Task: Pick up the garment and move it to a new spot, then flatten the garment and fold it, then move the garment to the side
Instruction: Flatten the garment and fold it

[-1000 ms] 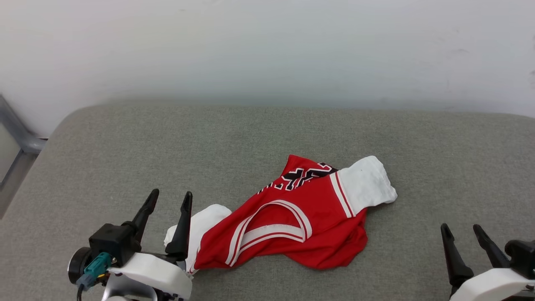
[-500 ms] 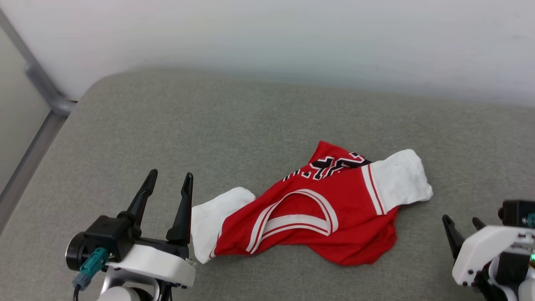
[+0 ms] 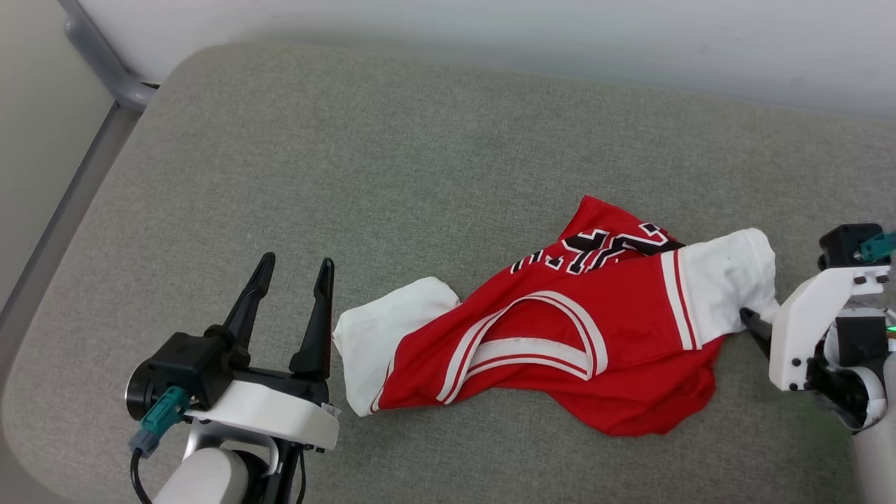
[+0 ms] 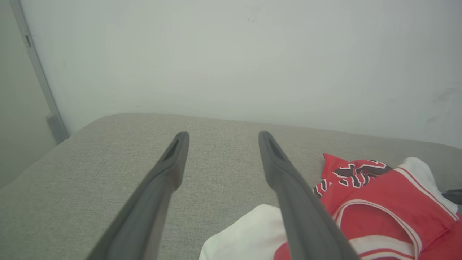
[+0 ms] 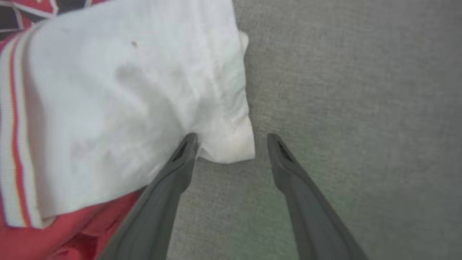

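The garment (image 3: 560, 350) lies crumpled on the grey cushion: red body, striped neckline facing up, black print at its far edge, and a white sleeve at each end. My left gripper (image 3: 295, 262) stands open just left of the near white sleeve (image 3: 392, 329), holding nothing. In the left wrist view the left gripper (image 4: 222, 134) points over bare cushion, with the garment (image 4: 379, 195) at the lower right. My right gripper (image 5: 231, 137) is open and straddles the corner of the far white sleeve (image 5: 126, 90). One of its fingers (image 3: 752, 323) shows beside that sleeve in the head view.
The grey cushion (image 3: 350, 154) has a rounded left edge, with a grey metal rail (image 3: 105, 66) beyond it. A white wall (image 3: 490, 21) runs along the back. Bare cushion lies behind and to the left of the garment.
The head camera has tilted down and turned. My right arm has lowered and come in, fingers now pointing down at the right sleeve's corner. The left gripper has shifted slightly left, and the garment stays put.
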